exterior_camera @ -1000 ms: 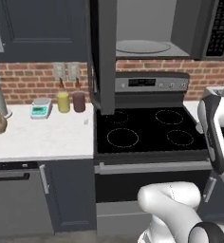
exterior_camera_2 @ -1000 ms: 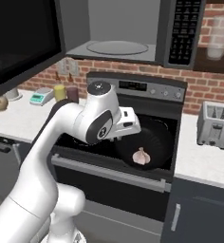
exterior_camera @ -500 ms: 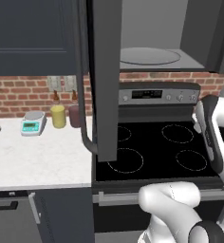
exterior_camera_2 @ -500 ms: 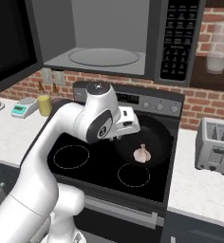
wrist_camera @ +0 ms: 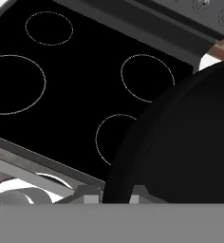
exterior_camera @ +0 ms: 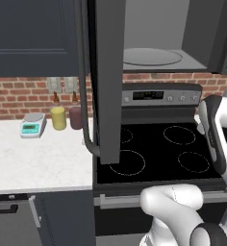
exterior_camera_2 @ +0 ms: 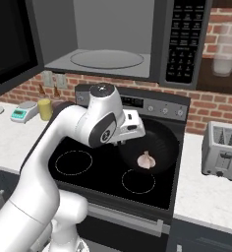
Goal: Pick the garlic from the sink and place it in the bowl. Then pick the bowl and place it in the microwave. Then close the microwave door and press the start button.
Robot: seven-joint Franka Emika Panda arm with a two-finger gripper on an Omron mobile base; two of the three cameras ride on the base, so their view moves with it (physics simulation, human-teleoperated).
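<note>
Rolling closer over the last second, the base brought the stove (exterior_camera: 154,153) and the open microwave (exterior_camera_2: 108,37) larger into both base views, while the arm kept the bowl (exterior_camera_2: 155,145) raised over the cooktop's right side. The gripper (wrist_camera: 113,197) stayed clamped on the bowl's rim, the garlic (exterior_camera_2: 146,160) lay inside it, and the microwave door (exterior_camera: 108,81) stood swung out to the left above the worktop (exterior_camera: 38,163).

The gripper (wrist_camera: 112,199), apparently clamped on the rim of the black bowl (wrist_camera: 180,142), holds it above the black stovetop (wrist_camera: 61,95).
</note>
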